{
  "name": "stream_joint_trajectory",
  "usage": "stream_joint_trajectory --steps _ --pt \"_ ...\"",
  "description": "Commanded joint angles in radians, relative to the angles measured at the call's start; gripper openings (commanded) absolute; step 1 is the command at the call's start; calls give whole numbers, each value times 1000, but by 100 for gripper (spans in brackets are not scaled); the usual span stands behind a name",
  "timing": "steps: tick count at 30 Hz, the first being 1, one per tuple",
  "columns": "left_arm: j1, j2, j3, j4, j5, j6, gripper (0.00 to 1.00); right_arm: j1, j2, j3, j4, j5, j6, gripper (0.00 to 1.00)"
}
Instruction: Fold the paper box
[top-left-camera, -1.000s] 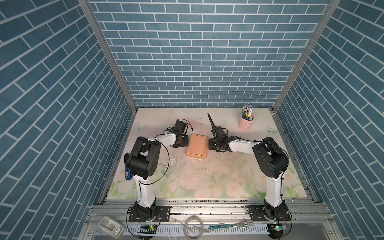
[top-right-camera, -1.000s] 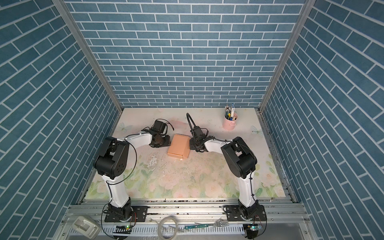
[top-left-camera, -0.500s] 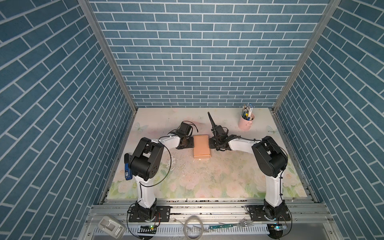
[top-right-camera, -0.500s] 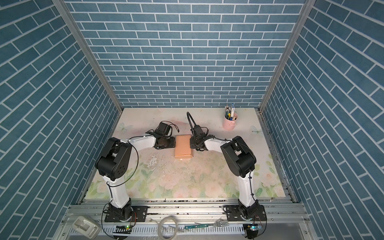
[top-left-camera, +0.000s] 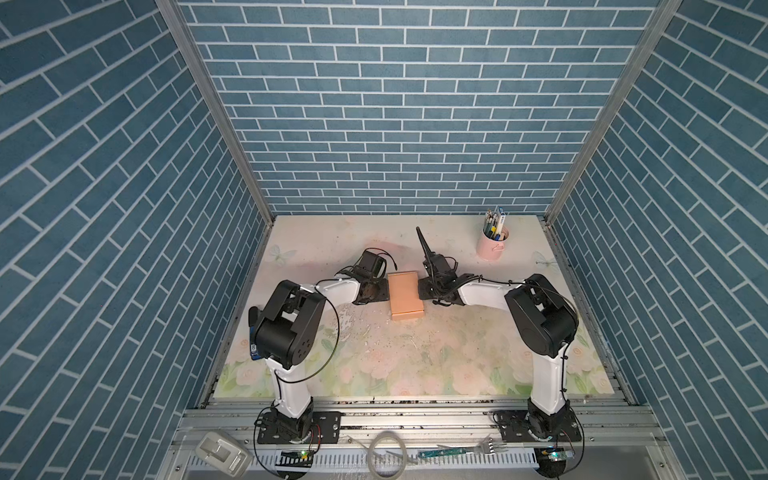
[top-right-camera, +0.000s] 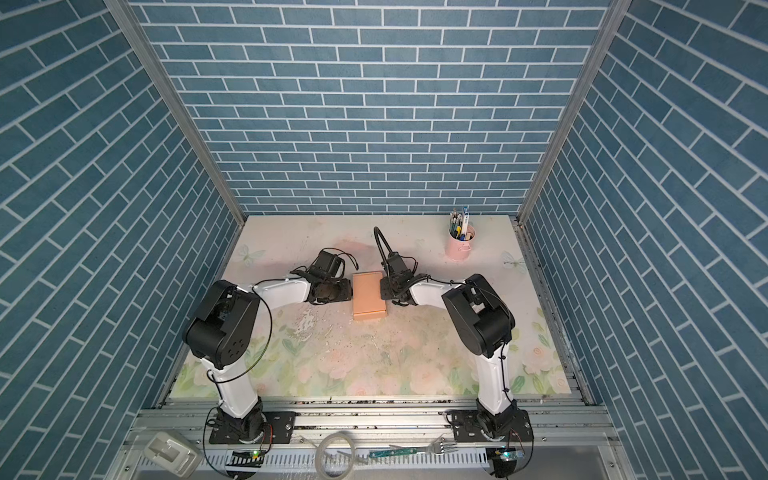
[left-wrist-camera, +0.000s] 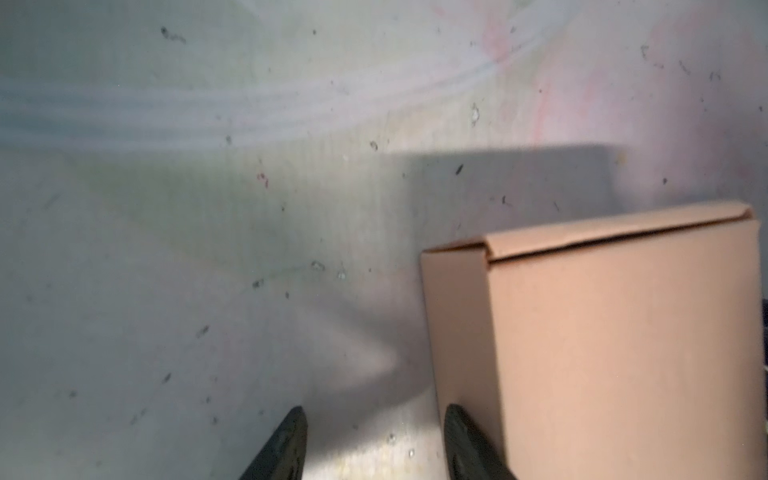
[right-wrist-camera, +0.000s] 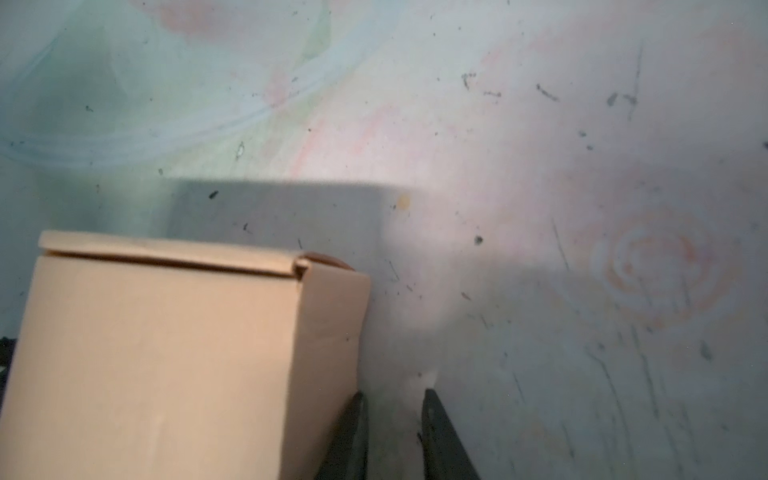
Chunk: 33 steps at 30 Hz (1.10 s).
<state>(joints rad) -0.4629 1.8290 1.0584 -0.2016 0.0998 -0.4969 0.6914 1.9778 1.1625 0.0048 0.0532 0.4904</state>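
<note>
At the middle of the flowered worktop (top-left-camera: 415, 365) lies the paper box (top-left-camera: 405, 295), flat and closed up, its long sides running from front to back in both top views. The two arms reach in low from either side, so the box sits between them. The left fingers (top-left-camera: 380, 289) come up against its left long side and the right fingers (top-left-camera: 424, 288) against its right long side. In the left wrist view the box (left-wrist-camera: 623, 353) shows a lid flap folded over its far end with a thin dark seam under it. The left fingers (left-wrist-camera: 286, 449) stand about half apart with only bare worktop between them. One finger lies right at the foot of the box's side wall, though whether it touches I cannot tell. In the right wrist view the box (right-wrist-camera: 166, 353) shows the same seam, with a corner flap a little loose. The right fingers (right-wrist-camera: 440, 440) are only slightly parted and grasp nothing. The nearer one is just beside the box's side wall. A pink cup (top-left-camera: 491, 246) of pens stands well apart at the back right.
</note>
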Motion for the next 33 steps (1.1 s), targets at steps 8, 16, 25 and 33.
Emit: stream_joint_trajectory --steps 8,16,25,33 --pt "-4 -174 -101 -88 -136 -37 62 -34 -125 -126 -23 43 -13 34" --pt "-4 -326 -217 -100 -201 -71 73 -39 -239 -268 56 84 4 38" --pt "-8 -413 -334 -80 -189 -111 76 -43 -324 -376 79 111 18 42" --pt "-88 -407 -383 -45 -184 -163 76 -26 -377 -466 102 97 46 42"
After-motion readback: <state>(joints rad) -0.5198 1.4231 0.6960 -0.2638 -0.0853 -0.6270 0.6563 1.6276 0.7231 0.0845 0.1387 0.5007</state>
